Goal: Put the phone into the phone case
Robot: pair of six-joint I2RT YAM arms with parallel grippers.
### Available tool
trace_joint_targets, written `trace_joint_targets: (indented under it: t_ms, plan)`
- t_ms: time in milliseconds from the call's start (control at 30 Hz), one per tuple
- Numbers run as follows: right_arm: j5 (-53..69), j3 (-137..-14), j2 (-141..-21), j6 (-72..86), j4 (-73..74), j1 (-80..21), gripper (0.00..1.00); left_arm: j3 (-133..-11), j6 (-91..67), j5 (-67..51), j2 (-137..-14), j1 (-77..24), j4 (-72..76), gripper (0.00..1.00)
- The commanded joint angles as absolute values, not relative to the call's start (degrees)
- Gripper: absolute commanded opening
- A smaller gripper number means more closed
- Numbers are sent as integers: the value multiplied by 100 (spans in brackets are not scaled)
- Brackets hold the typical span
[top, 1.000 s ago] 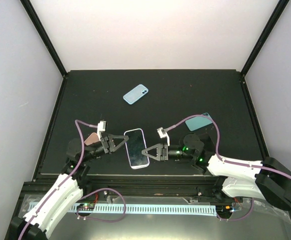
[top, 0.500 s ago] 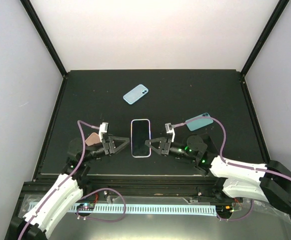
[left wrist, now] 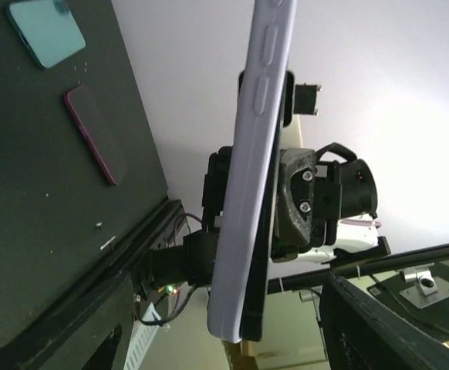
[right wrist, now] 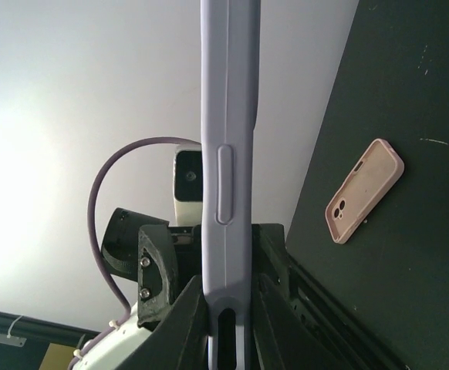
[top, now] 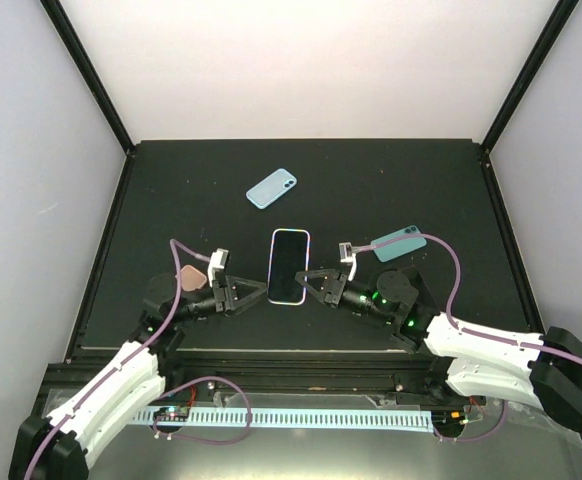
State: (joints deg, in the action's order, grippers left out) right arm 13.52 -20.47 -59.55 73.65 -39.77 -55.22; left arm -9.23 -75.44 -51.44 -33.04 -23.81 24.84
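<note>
A phone (top: pixel 289 265) sits in its lilac case (right wrist: pixel 226 116), raised over the bench (top: pixel 391 190) — right jaws clamped on it. Left jaws are open at its edge.

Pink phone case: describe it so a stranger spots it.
On the black table, look front left, beside the left gripper near the lavender-cased phone. The pink phone case lies there. The light blue case and teal case lie elsewhere; it alone is pink.

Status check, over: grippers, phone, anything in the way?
Right gripper shut on phone; left gripper at its other edge, open. Phone sits in lavender case, held off table. Pink case, teal case, blue case lie apart.
</note>
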Motion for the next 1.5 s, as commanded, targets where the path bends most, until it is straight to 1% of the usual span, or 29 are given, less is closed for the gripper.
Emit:
trace_joint_targets:
  t_ms: [0, 167, 267, 467, 633, 933, 967, 1167, 1233, 1333, 1467]
  plan:
    - [1144, -2311, -5926, 7338, -4368, -5527, 15, -1119, -7472, -5355, -3575, -2552, 2866, 68]
    - [1116, -2333, -5962, 7351, -4369, -5528, 15, -1189, -7439, -5304, -3726, -2728, 2916, 67]
    - [1129, -2347, -5985, 7363, -4369, -5528, 15, -1204, -7413, -5242, -3736, -2776, 2852, 63]
    - [1136, -2355, -6035, 7389, -4342, -5528, 15, -1204, -7388, -5174, -3744, -2798, 2787, 48]
    - [1164, -2347, -6079, 7387, -4335, -5528, 15, -1223, -7345, -5117, -3752, -2799, 2656, 33]
    - [1310, -2368, -6180, 7223, -4065, -5522, 15, -1406, -6955, -4997, -3823, -2796, 1873, 3]
    - [1336, -2383, -6191, 7189, -4005, -5525, 15, -1447, -6898, -4983, -3830, -2802, 1777, 2]
    - [1477, -2391, -6290, 7102, -3915, -5533, 17, -1591, -6691, -4887, -3832, -2803, 1418, 2]
    - [1517, -2391, -6291, 7084, -3921, -5529, 18, -1586, -6661, -4884, -3824, -2798, 1436, 1]
    - [1498, -2398, -6237, 7056, -3878, -5528, 25, -1558, -6660, -4908, -3763, -2803, 1555, 2]
    - [1490, -2512, -6164, 6939, -3655, -5463, 30, -1538, -6671, -5146, -3639, -2803, 1819, 2]
